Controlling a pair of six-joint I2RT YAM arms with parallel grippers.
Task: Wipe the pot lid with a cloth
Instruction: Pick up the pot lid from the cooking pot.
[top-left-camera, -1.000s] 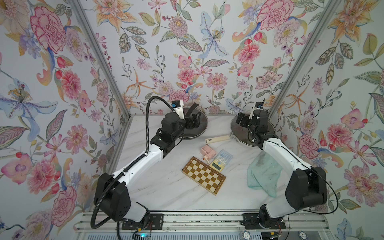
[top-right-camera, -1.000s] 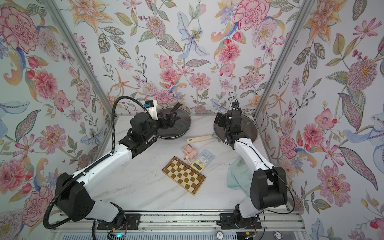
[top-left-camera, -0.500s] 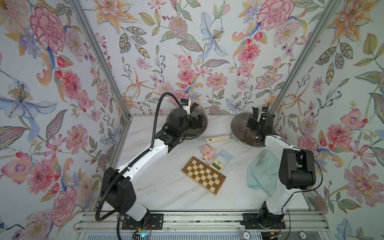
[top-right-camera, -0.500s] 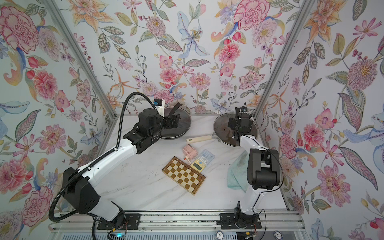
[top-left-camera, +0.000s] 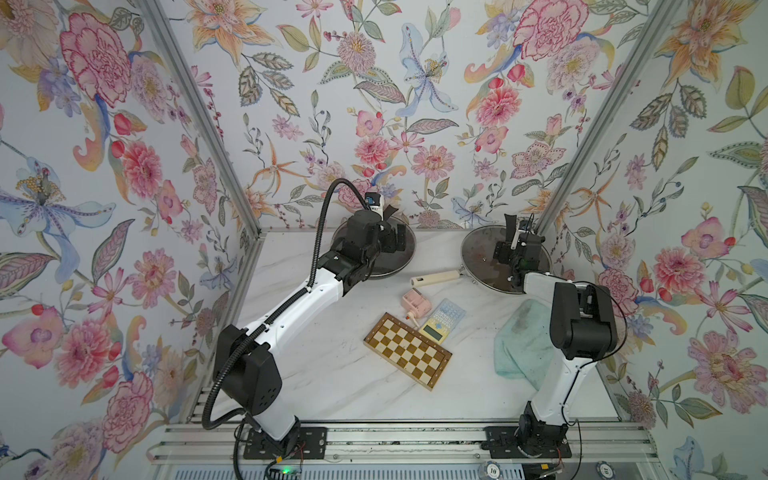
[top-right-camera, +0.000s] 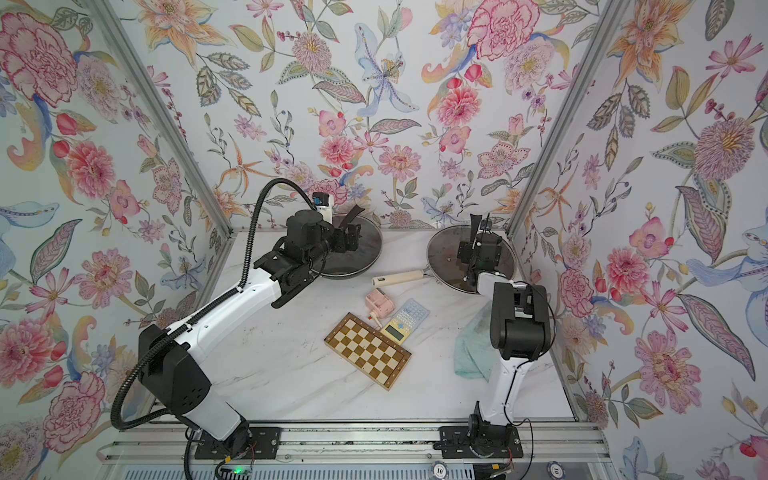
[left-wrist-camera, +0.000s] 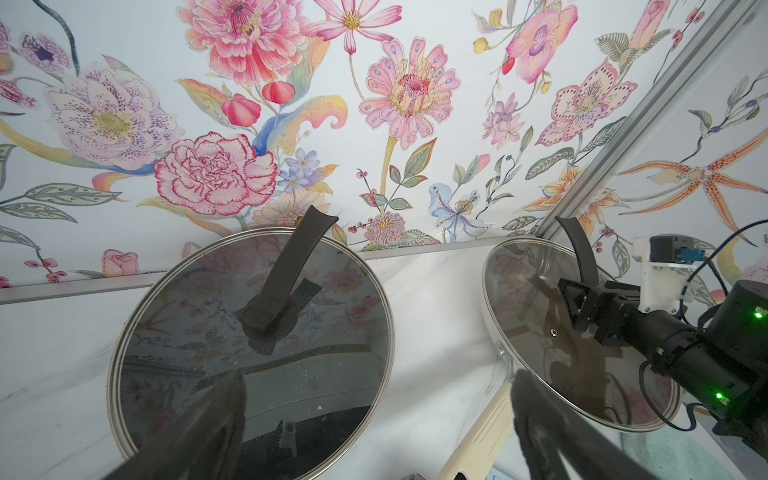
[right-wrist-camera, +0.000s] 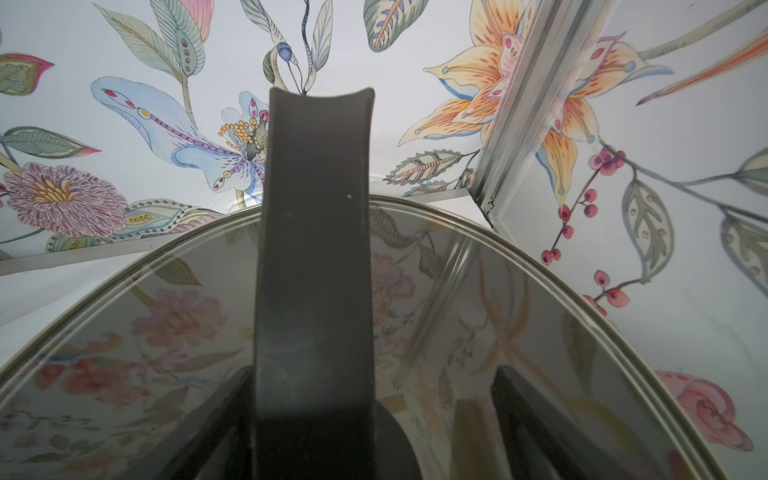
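**Arm pose**

1. The left arm reaches from its base at the front left of the table (top-left-camera: 332, 374) diagonally to the back. Its wrist is roughly level. The left gripper (top-left-camera: 395, 243) hangs over the left lid (left-wrist-camera: 249, 353) and faces the back wall. Its fingers (left-wrist-camera: 216, 415) are spread wide with nothing between them.
2. The right arm rises from its base at the front right. It folds at the elbow above the cloth (top-left-camera: 519, 340), and the forearm runs back to the right lid (top-left-camera: 482, 253).
3. The right gripper (top-left-camera: 508, 249) is low over this lid's centre and straddles the lid handle (right-wrist-camera: 316, 249). In the right wrist view one finger is just beside the handle and a clear gap shows at the other. The jaws are apart and not clamped.

**Task items**

1. Both lids are round glass discs with metal rims. Each lies dome side up on a pan at the back of the table, the two well apart.
2. Each lid carries a dark flat strip handle rising from its centre. The right one stands nearly upright. The left handle (left-wrist-camera: 291, 266) leans toward the back wall.
3. The right pan's cream handle (top-left-camera: 436, 277) points toward the table's middle.
4. The cloth lies spread and slightly rumpled near the right edge, in front of the right pan. Its long axis runs roughly front to back, and no gripper touches it.

**Other items**

A checkered board (top-left-camera: 407, 351), a calculator (top-left-camera: 440, 320) and a pink object (top-left-camera: 413, 301) lie at mid-table.
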